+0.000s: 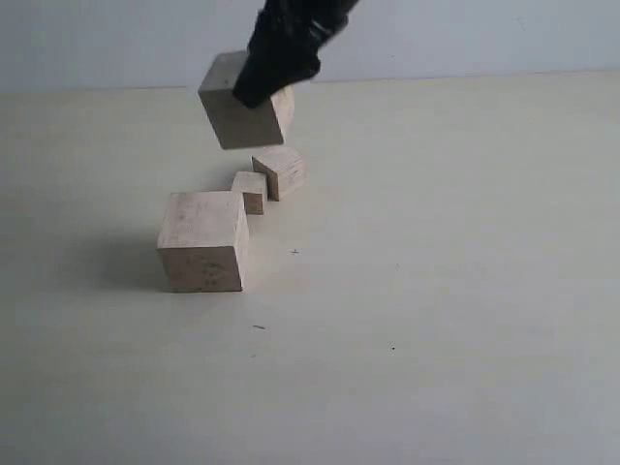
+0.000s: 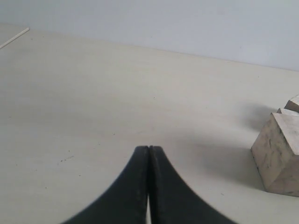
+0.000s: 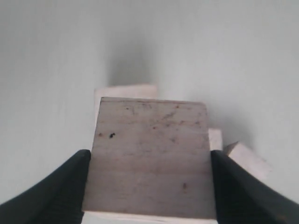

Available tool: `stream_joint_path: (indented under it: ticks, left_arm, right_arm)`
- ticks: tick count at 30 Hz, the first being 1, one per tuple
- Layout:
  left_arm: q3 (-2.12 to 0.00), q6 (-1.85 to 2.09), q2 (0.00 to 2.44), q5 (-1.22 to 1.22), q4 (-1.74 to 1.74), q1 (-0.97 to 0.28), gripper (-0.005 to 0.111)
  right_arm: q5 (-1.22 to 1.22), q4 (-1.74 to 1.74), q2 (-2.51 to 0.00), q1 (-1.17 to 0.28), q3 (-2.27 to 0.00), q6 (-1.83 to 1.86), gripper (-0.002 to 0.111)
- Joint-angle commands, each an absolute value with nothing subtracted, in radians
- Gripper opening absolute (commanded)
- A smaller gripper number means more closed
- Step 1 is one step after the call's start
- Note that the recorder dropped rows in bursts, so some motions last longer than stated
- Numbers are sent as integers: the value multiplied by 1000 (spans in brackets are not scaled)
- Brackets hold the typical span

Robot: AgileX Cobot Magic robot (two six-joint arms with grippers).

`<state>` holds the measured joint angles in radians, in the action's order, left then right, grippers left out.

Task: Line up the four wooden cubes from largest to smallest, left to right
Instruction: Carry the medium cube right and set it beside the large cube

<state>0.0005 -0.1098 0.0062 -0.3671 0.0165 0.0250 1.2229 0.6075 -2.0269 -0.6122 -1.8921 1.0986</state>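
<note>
I found the largest cube (image 1: pixel 203 242) standing on the tabletop (image 1: pixel 465 291), nearest its front edge. The right gripper (image 3: pixel 149 158) held the second cube (image 1: pixel 242 116) aloft, jaws spread around it. The third cube (image 1: pixel 281 171) and smallest cube (image 1: pixel 250 191) sat just beside each other, toward the far edge. The left gripper (image 2: pixel 148 150) was closed, empty.

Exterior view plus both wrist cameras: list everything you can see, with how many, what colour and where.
Largest wooden cube: one, pale wood, on the table, nearest the exterior camera.
Second-largest wooden cube: one, pale wood, tilted in the air above the others.
Third wooden cube: one, pale wood, on the table, furthest back.
Smallest wooden cube: one, pale wood, on the table between the largest and third.
Table: one, cream, under everything.
Wall: one, pale grey-blue, behind the table.
Right gripper: one, black, closed on the second-largest cube.
Left gripper: one, black, shut, empty, off to the side of the largest cube.
</note>
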Motion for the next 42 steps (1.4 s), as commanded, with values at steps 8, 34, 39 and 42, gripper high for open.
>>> stream_joint_path:
  ticks: [8, 34, 39, 42]
  left_arm:
    - [0, -110, 0, -360, 14, 20, 0]
    - [0, -110, 0, -360, 14, 20, 0]
    - [0, -110, 0, -360, 14, 20, 0]
    - [0, -110, 0, -360, 14, 20, 0]
  right_arm:
    - [1089, 632, -2021, -570, -1548, 1432, 0]
    - [977, 793, -2152, -570, -1483, 1656, 0]
    - [972, 838, -2187, -570, -1483, 1658, 18]
    - [973, 838, -2187, -570, -1483, 1668, 40]
